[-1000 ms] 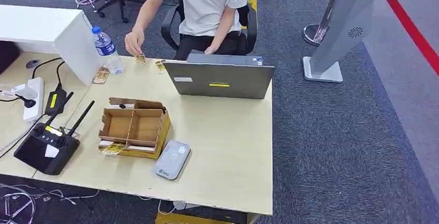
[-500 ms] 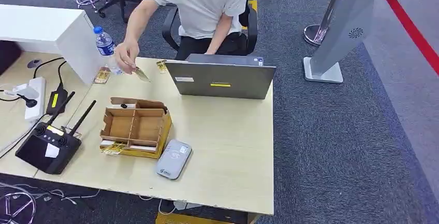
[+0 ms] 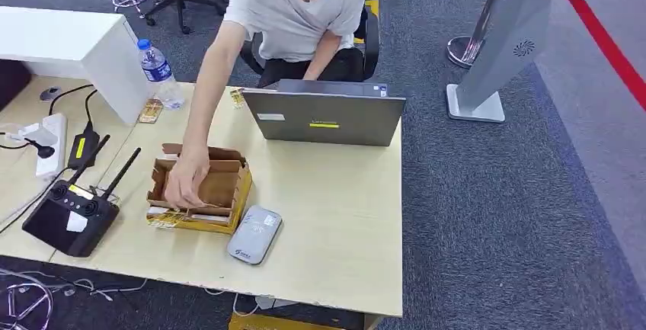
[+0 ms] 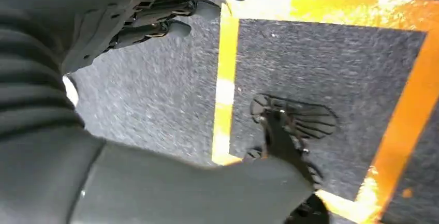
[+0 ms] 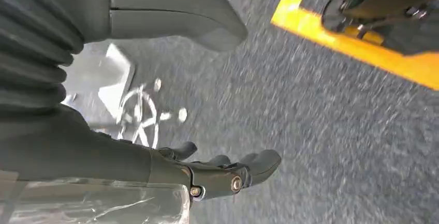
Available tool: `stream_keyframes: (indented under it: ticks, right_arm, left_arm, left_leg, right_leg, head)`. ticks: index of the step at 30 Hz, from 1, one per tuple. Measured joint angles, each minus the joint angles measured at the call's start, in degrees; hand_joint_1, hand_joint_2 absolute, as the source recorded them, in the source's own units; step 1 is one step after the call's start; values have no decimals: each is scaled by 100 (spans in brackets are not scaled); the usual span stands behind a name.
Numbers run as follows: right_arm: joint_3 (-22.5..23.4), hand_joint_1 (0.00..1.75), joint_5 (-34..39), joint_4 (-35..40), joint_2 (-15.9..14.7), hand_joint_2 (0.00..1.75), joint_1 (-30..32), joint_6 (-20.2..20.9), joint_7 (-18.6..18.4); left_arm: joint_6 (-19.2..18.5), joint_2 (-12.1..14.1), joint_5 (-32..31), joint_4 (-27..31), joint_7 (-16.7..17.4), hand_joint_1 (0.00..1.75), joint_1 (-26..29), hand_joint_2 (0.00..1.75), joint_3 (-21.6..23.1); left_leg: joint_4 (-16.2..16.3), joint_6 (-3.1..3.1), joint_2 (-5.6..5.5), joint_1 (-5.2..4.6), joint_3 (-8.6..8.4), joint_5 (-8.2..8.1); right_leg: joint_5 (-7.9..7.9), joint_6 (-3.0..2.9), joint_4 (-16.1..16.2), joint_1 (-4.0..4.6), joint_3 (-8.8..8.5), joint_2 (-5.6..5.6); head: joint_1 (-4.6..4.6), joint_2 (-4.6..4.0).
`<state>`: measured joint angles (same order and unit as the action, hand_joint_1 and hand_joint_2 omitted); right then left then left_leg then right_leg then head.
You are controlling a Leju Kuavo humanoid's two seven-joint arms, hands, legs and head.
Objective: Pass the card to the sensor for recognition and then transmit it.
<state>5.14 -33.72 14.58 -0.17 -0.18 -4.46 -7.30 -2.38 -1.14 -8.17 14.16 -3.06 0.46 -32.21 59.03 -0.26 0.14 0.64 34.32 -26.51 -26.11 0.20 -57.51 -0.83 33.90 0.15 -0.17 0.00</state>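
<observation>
A person's hand reached into the box (image 3: 228, 187), lower left of the head frame, hiding whatever lay beneath it. Left hand (image 4: 171, 6) and right hand (image 5: 217, 175) hung empty, fingers loosely extended; neither visibly nearer.

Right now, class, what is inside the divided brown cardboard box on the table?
A person's hand reaches into the cardboard box; visible compartments look bare, and anything beneath the hand is covered.
</observation>
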Motion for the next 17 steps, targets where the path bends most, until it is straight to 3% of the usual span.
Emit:
stream_keyframes:
  ticks: [17]
  right_arm:
    - [-326, 0, 2715, 551, 0, 0, 664, 347, 573]
  left_arm:
    - [190, 28, 649, 527, 225, 0, 594, 0, 2275]
  left_leg:
    - [0, 6, 0, 0, 3, -5]
  right_leg:
    - [-5, 4, 0, 0, -1, 0]
  head:
    - [0, 0]
